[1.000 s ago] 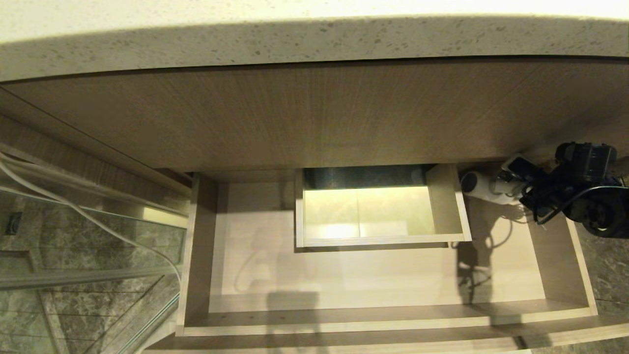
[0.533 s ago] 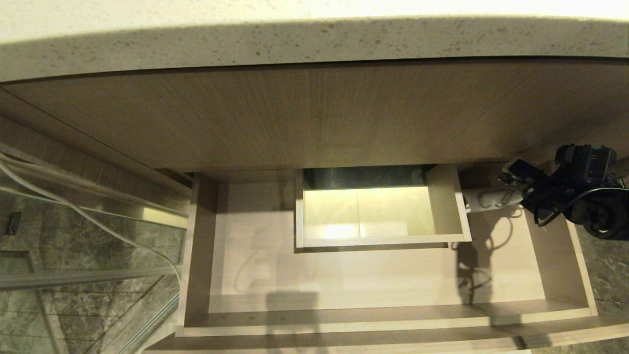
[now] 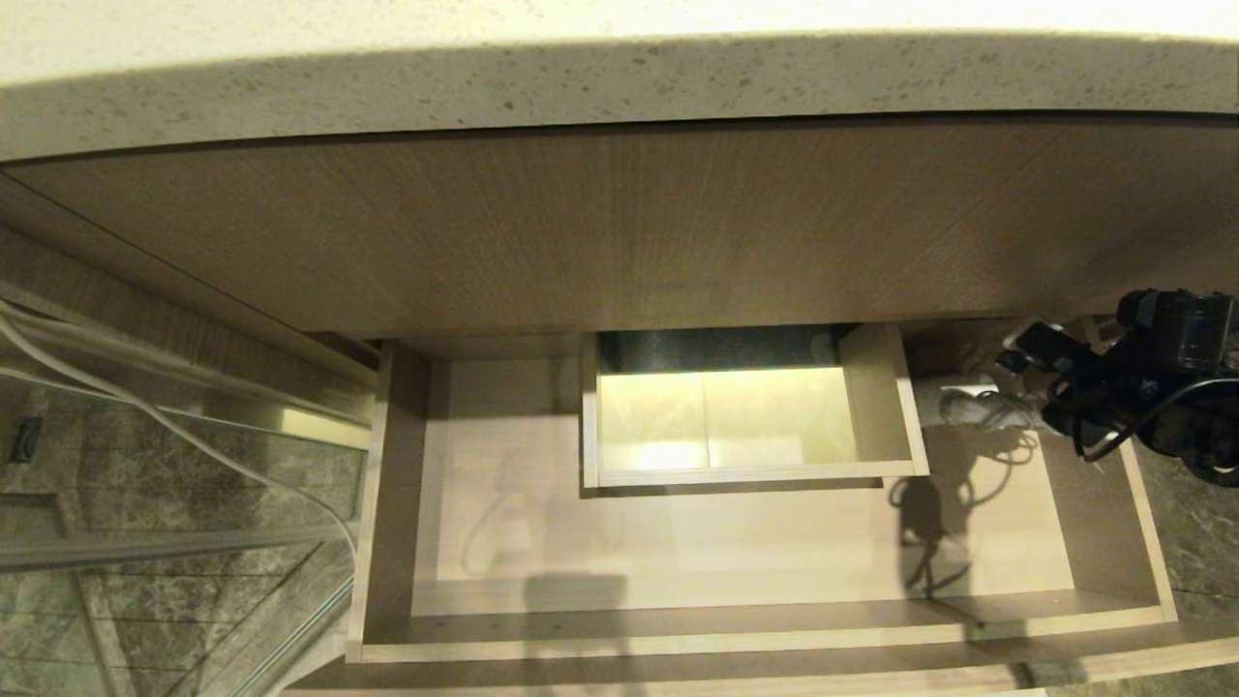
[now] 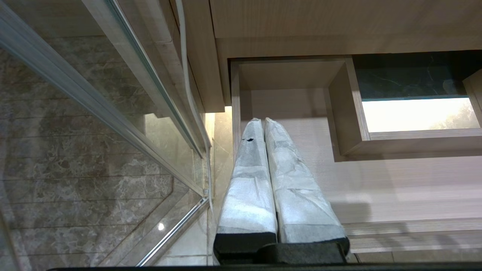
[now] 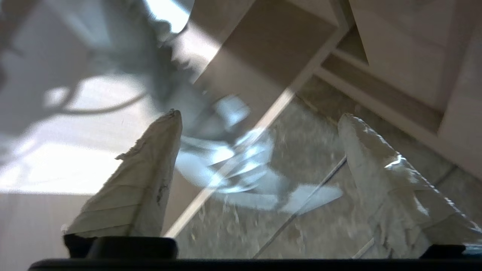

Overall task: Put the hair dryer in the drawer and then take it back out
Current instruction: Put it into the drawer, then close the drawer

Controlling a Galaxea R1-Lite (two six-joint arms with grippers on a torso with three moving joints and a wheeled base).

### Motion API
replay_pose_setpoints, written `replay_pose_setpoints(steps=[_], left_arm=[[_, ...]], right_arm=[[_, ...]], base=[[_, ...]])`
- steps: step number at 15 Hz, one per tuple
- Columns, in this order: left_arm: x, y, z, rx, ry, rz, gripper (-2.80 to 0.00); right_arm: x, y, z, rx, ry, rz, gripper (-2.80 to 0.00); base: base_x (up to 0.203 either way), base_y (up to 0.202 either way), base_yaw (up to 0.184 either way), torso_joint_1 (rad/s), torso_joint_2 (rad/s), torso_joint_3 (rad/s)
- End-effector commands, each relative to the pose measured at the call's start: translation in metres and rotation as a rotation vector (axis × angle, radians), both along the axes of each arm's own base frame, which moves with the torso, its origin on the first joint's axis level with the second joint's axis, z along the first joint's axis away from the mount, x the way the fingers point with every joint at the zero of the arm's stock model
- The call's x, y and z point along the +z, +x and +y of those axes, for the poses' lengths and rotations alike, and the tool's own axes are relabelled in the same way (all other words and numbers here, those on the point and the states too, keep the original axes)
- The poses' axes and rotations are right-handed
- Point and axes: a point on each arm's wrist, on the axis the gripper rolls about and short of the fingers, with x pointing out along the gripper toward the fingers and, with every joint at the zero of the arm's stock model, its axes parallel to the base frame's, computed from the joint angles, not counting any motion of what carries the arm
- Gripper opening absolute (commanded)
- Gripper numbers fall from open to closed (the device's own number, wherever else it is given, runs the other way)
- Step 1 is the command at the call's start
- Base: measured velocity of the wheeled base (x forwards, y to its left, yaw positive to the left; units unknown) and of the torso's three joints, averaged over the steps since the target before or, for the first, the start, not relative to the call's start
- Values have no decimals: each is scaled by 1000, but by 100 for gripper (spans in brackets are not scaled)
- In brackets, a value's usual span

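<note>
The small white hair dryer (image 3: 971, 406) lies in shadow in the back right corner of the open wood-grain drawer (image 3: 382, 503), its cord bunched beside it. My right gripper (image 3: 1034, 379) hangs just right of it, over the drawer's right wall. In the right wrist view that gripper (image 5: 259, 115) is open, and the hair dryer (image 5: 226, 169) shows as a blur beyond the spread fingers (image 5: 150, 180), not touched by them. My left gripper (image 4: 260, 121) is shut on nothing, parked over the drawer's (image 4: 395, 180) left side.
A boxed cutout (image 3: 745, 416) stands at the drawer's mid-back. A tall wood panel (image 3: 619, 223) and a speckled countertop (image 3: 619, 77) overhang the back. Glass partition (image 3: 174, 503) and white cable (image 3: 145, 407) sit to the left, over marble floor.
The hair dryer has gone down from the right gripper's hold into the drawer's back right corner. The right gripper has opened and drawn back to the right.
</note>
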Motion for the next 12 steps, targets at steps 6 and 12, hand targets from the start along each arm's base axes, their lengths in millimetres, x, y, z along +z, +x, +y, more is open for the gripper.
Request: replay_pose_setpoints(steps=[6,12], left_arm=[[-11,4,0,0,0,37,-280],[-11,4,0,0,0,39,-280]], right_arm=[[32,-43,2,-24,-9,-19,0],[55,-104,8,-53,-3,-3,-280]], base=[[0,0,0,0,0,0],[0,0,0,0,0,0]])
